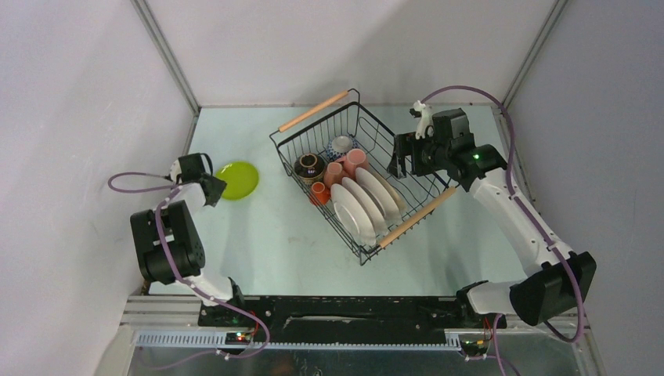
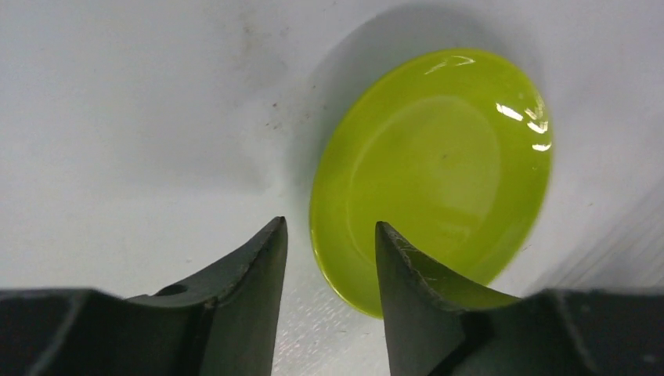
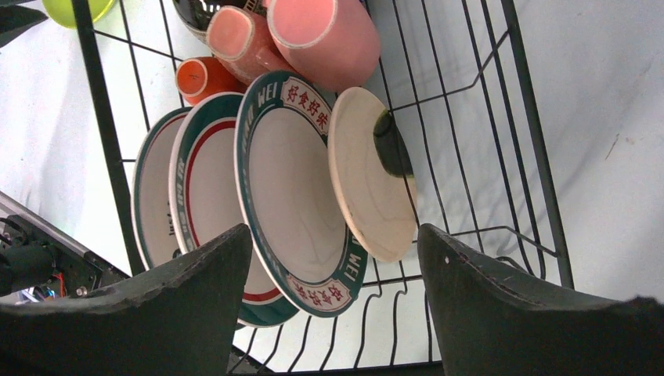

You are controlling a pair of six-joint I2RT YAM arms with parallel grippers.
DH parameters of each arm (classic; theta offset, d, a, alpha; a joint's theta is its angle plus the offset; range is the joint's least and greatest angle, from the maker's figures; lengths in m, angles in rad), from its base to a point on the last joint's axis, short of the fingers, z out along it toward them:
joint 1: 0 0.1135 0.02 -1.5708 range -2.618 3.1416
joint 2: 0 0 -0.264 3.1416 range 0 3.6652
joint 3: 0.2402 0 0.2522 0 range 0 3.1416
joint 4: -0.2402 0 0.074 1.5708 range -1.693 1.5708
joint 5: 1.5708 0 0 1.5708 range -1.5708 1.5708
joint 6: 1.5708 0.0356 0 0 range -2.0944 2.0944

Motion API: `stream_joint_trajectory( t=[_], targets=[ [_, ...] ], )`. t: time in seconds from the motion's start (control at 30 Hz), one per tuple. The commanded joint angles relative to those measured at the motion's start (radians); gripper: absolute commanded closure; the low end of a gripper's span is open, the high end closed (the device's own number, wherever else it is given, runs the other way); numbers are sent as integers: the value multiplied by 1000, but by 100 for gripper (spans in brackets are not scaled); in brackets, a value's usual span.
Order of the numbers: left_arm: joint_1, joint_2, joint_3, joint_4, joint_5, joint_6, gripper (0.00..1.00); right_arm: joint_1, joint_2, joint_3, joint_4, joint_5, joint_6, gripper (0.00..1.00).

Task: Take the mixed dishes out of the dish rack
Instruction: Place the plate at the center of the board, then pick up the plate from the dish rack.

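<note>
The black wire dish rack [image 1: 376, 125] stands mid-table with wooden handles. It holds three green-rimmed white plates [image 1: 352, 210], a cream saucer [image 1: 389, 188], two pink mugs [image 1: 356, 160], an orange cup [image 1: 319, 193], a dark bowl [image 1: 309, 166] and a patterned bowl [image 1: 341, 145]. My right gripper [image 1: 399, 166] hovers open and empty over the rack's right side. In the right wrist view it [image 3: 335, 229] is just above the saucer [image 3: 364, 180] and the nearest plate [image 3: 294, 172]. My left gripper [image 2: 330, 225] is open and empty at the near rim of a lime-green plate [image 2: 434, 164].
The lime-green plate [image 1: 237, 180] lies flat on the table left of the rack. The pink mugs [image 3: 329, 35] and the orange cup [image 3: 200, 77] stand upside down behind the plates. White walls close in the table at the back and both sides.
</note>
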Motion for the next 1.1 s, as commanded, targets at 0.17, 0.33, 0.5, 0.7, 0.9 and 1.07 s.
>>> stream_joint_trajectory(
  t=[0.17,0.33,0.5,0.7,0.9,1.07],
  targets=[
    [5,-168,7,-148,-79,120,26,-44,72,5,-15,-81,13,29],
    [-13,-297,-9,-208,-58,169,14,-49,105,-10,0,-105,18,33],
    [-116,-447,-8,-296,-120,263,1,-50,147,-23,8,-149,12,37],
    [-257,-652,-25,-360,-200,355,0,-45,198,-26,16,-173,-1,39],
    [-294,-790,-70,-371,-172,452,0,-28,256,-25,24,-192,-25,41],
    [-336,-813,-106,-352,-161,464,0,-19,297,-26,37,-215,-45,44]
  ],
)
